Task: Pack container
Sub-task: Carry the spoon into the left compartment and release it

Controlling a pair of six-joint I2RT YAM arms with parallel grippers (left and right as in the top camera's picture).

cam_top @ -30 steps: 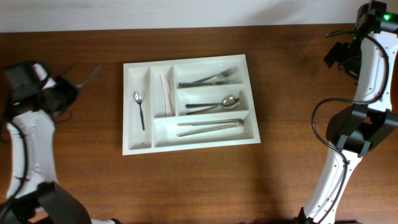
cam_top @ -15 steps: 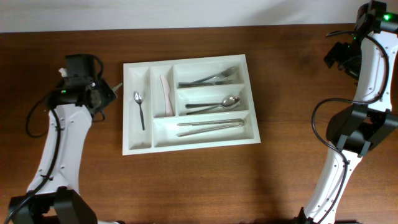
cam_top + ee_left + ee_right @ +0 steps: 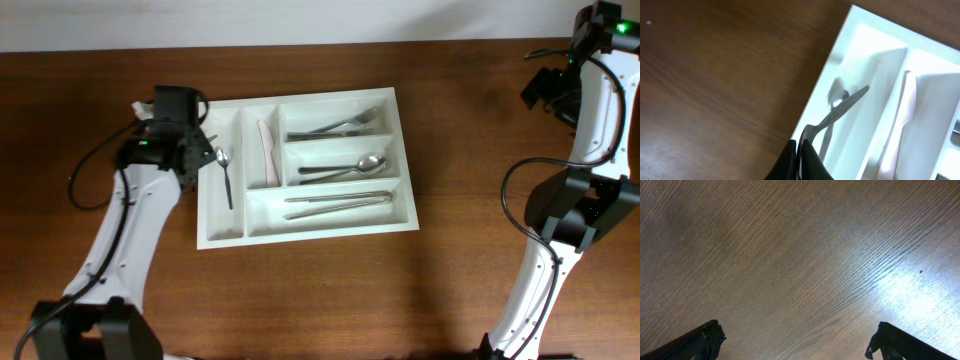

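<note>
Brown wood worktop (image 3: 300, 290) carries the container (image 3: 220, 225), a white tray lying mid-table with forks (image 3: 345, 126), a spoon (image 3: 355, 165) and longer pieces in its three long bays. The left arm (image 3: 130, 220) reaches over the tray's left rim. The right arm (image 3: 590, 110) stands well apart at the far right edge, its right pincer (image 3: 797, 332) spread wide over bare wood. The left pincer (image 3: 799, 147) is pinching a thin metal utensil (image 3: 840, 107) whose free end points over the leftmost narrow bay, above the teaspoon (image 3: 226, 178) lying there. Done well, I judge, the piece gets turned lengthwise along that bay, lowered clear of the rim, and released only when low. Its gripped end is hidden between the fingers, so its kind is unclear.
</note>
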